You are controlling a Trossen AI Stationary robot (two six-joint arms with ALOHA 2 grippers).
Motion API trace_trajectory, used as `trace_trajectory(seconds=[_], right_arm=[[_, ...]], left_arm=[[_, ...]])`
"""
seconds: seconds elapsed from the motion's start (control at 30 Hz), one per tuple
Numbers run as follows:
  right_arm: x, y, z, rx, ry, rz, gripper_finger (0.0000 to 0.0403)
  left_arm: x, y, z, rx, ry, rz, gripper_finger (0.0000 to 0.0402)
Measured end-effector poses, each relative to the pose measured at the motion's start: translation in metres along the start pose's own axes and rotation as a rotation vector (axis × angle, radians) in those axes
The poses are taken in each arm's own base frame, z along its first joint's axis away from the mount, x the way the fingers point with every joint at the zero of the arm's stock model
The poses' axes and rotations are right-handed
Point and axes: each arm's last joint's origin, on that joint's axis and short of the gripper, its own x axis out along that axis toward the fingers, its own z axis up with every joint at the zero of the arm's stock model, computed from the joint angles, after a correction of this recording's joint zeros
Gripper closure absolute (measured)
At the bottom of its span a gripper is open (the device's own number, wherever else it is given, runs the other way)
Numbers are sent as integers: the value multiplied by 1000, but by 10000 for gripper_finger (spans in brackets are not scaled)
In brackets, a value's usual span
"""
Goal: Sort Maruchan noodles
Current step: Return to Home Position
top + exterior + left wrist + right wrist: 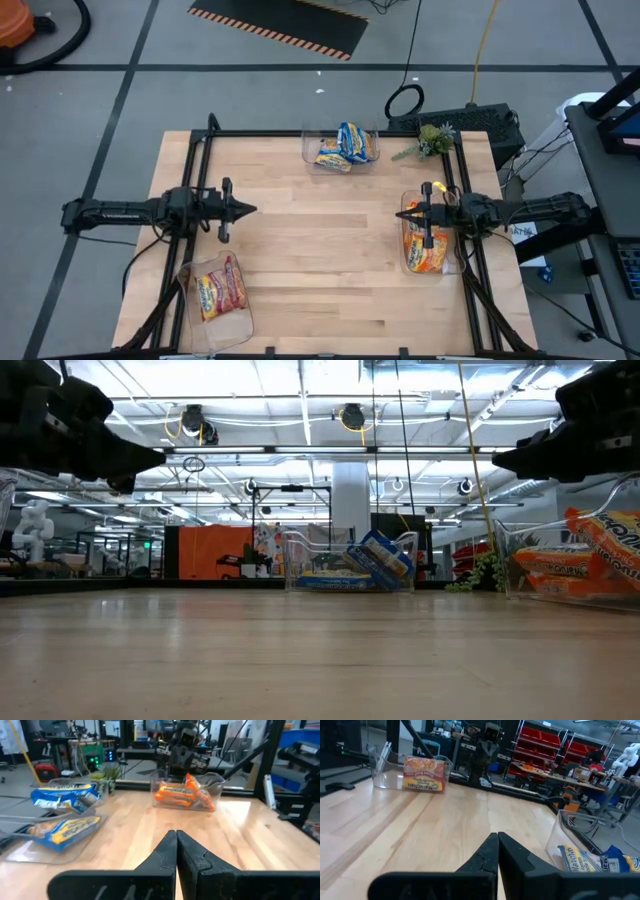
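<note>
The Maruchan noodle packets lie in three clear bins. Blue-and-yellow packets [346,146] fill the bin at the far edge and show in the low view [372,563]. Orange packets [424,247] sit in the right bin, under the right arm's gripper. Red-and-yellow packets [220,290] lie in the near-left bin. My left gripper [252,209] hovers shut above the table's left half, pointing right. My right gripper [400,213] hovers shut over the right bin's inner edge, pointing left. Both hold nothing.
A small green plant [432,140] stands at the far right corner. The dark metal frame [200,140] runs along the table's edges. The wooden middle of the table [320,240] lies bare between the two grippers.
</note>
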Motion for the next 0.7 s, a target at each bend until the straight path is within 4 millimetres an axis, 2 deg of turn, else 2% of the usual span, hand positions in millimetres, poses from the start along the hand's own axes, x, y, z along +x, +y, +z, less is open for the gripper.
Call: trace_trajectory(seconds=[0.3,0.7], right_arm=[[0,0,1,34,-14,-2,403],[0,0,1,36,-14,0,403]], left_arm=[[0,-7,2,-37,-15,-46,401],[-1,-15,-1,6,7,-52,401]])
